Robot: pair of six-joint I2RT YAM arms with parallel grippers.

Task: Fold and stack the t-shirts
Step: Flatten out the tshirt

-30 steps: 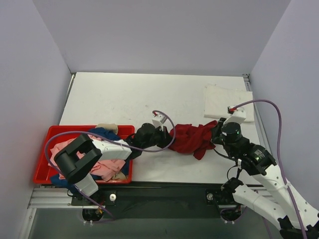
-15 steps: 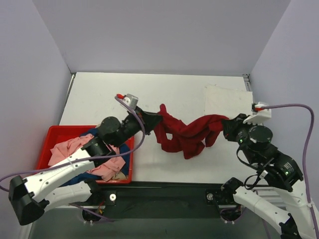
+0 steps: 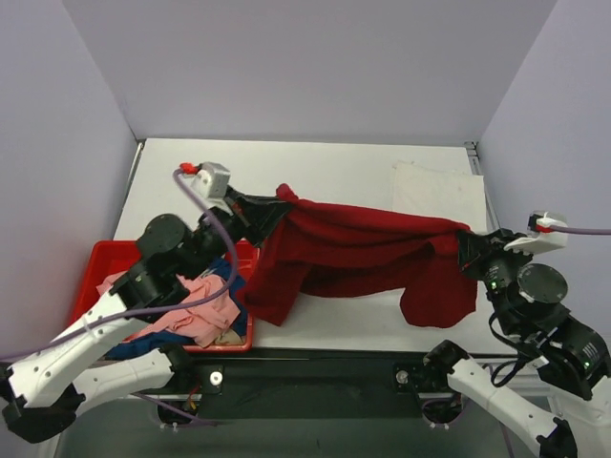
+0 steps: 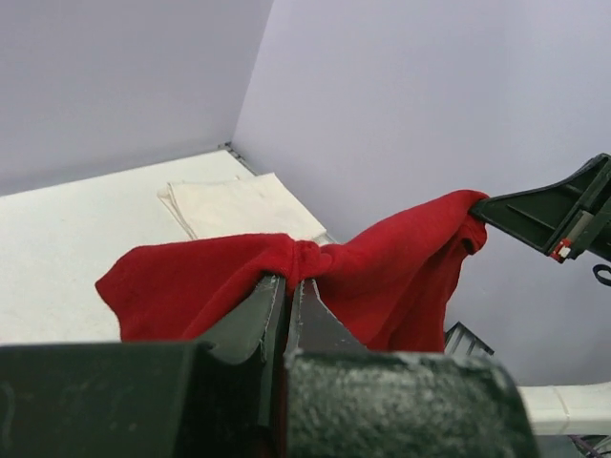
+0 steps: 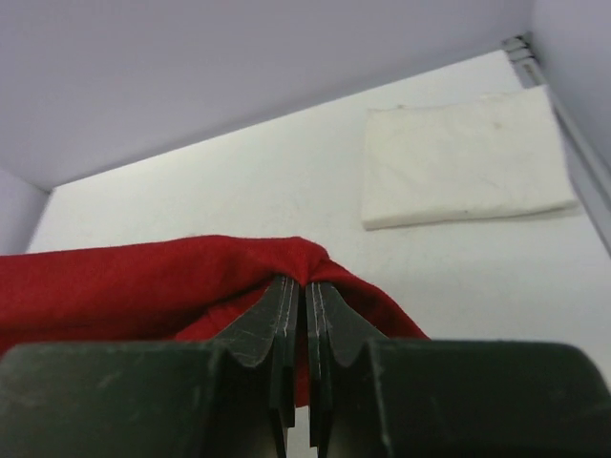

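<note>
A dark red t-shirt (image 3: 358, 250) hangs stretched between both grippers above the table, its cloth drooping at both ends. My left gripper (image 3: 277, 205) is shut on its left end; in the left wrist view the cloth (image 4: 382, 277) bunches at the gripper's (image 4: 289, 279) tips. My right gripper (image 3: 465, 239) is shut on the right end, and the red cloth (image 5: 143, 281) wraps over that gripper's (image 5: 305, 283) tips. A folded white t-shirt (image 3: 439, 196) lies flat at the back right (image 5: 463, 157). Pink (image 3: 196, 310) and blue (image 3: 227, 272) t-shirts sit in the bin.
A red plastic bin (image 3: 95, 262) stands at the left front of the white table (image 3: 267, 172), holding crumpled shirts. Purple-grey walls close in on three sides. The left arm reaches over the bin, with its cable (image 3: 205, 224) looping above it.
Both grippers have moved apart and upward, the left toward the back left, the right toward the right edge. The red shirt went from a crumpled bunch to a wide stretched span.
</note>
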